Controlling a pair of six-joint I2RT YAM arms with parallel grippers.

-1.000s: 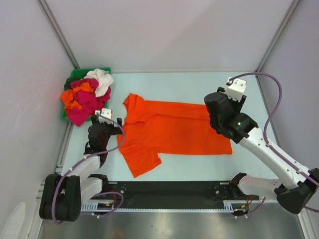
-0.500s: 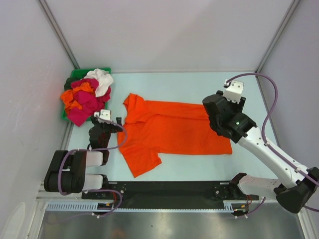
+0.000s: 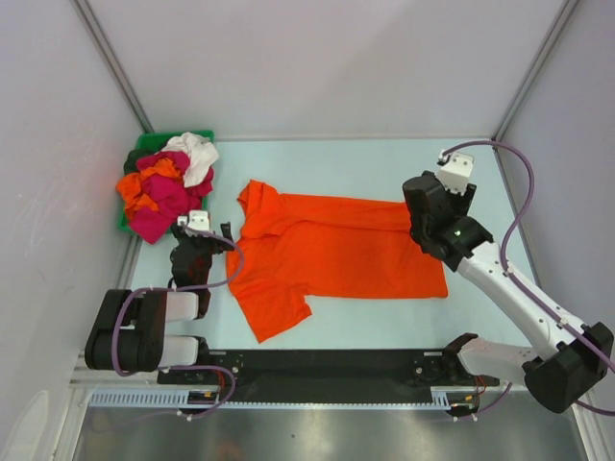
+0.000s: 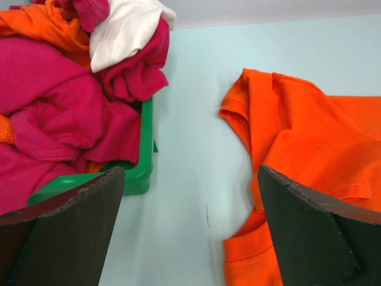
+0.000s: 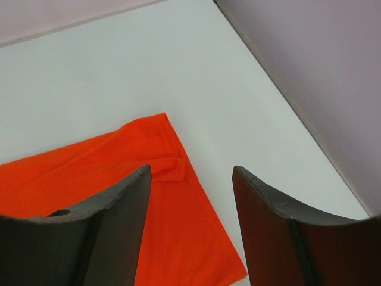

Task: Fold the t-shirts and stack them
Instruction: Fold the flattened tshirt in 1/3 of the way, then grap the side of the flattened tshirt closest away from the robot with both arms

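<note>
A bright orange t-shirt lies spread flat on the table, collar to the left and hem to the right. My left gripper is open and empty, low over the table just left of the collar; the left wrist view shows the gripper with the collar and a sleeve to its right. My right gripper is open and empty above the shirt's far right corner; the right wrist view shows the gripper over the hem corner, which has a small crease.
A green bin at the far left holds crumpled magenta, white and orange shirts; it also shows in the left wrist view. Walls close the table on the left, back and right.
The left arm has folded back toward its base, its gripper staying left of the collar. The right gripper has lowered slightly over the hem corner. The shirt has not moved.
</note>
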